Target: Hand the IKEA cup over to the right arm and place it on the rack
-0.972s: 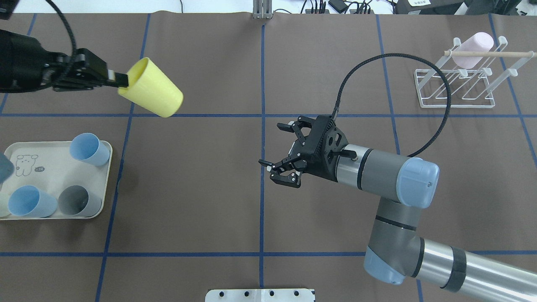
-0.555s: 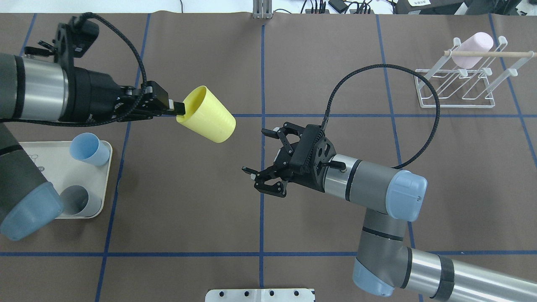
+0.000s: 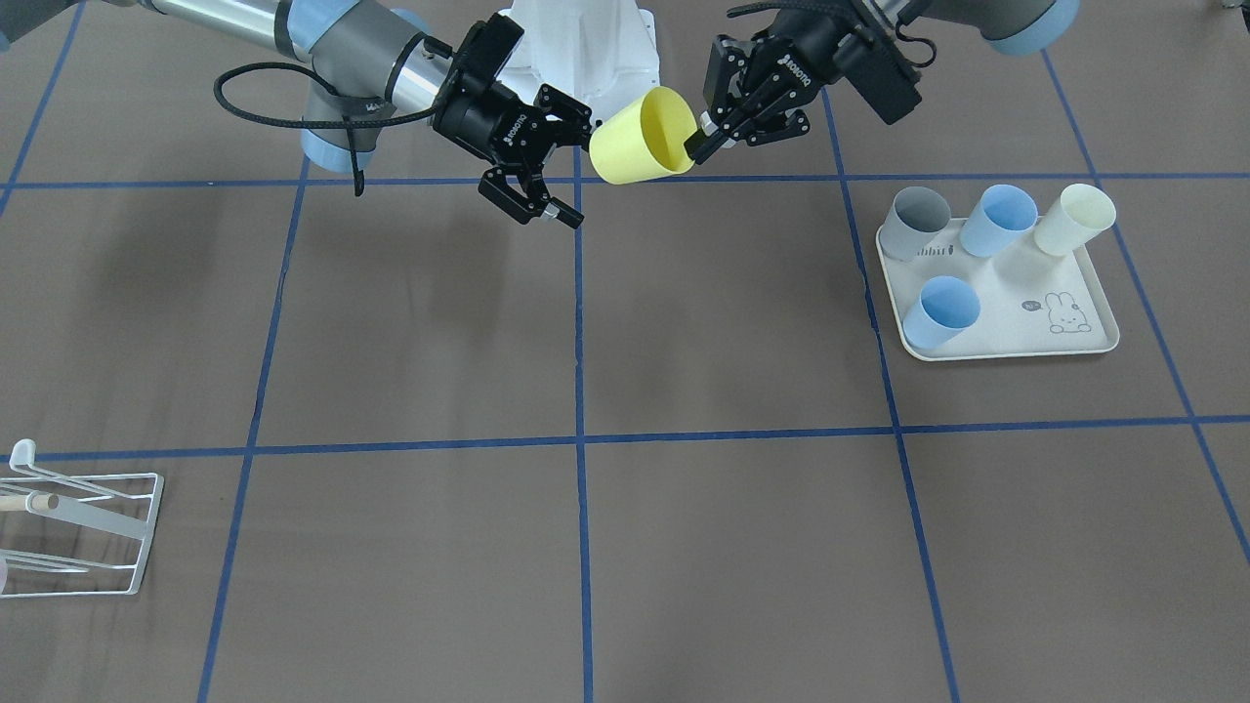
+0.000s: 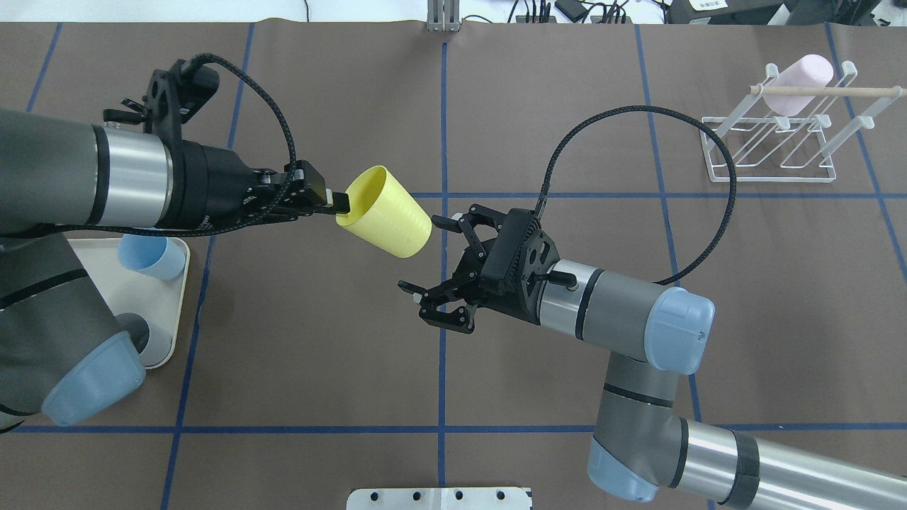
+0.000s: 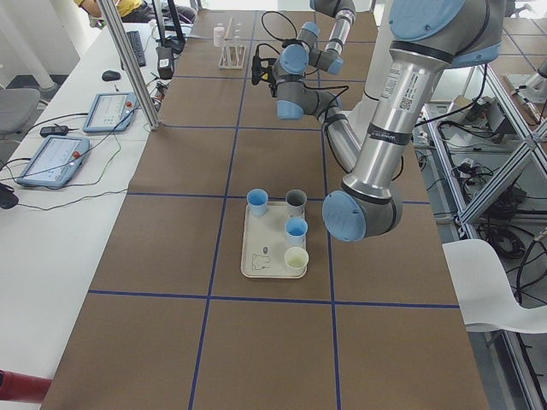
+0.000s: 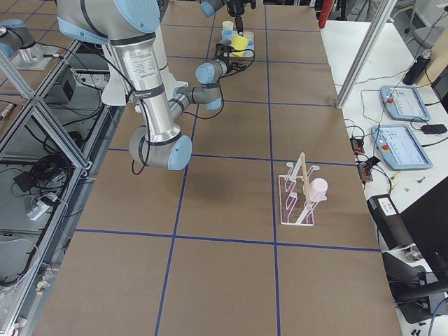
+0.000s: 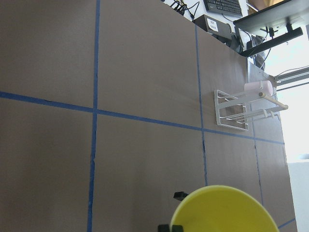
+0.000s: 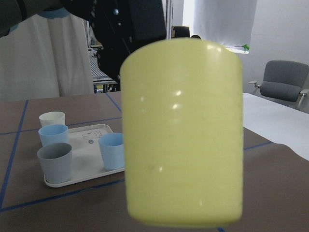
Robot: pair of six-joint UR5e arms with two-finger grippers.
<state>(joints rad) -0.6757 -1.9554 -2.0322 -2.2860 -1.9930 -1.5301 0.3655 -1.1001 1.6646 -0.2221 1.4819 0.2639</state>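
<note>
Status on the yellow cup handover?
Done: left gripper holds the yellow cup by its rim in mid-air. In hand: right gripper is open at the cup's base, not closed on it. Left: right grasp, left release, placing on the rack, which holds a pink cup.

Yellow cup (image 4: 386, 212) midair, tilted sideways, well apart from white rack (image 4: 776, 138).

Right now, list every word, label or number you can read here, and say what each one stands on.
"ROBOTIQ": on the body of the left gripper, which grips the yellow cup.
"ROBOTIQ": on the body of the right gripper, open.
"rabbit": printed on the tray beside the grey cup.
Small oval mark near the tray's rabbit drawing: too small to read.
</note>
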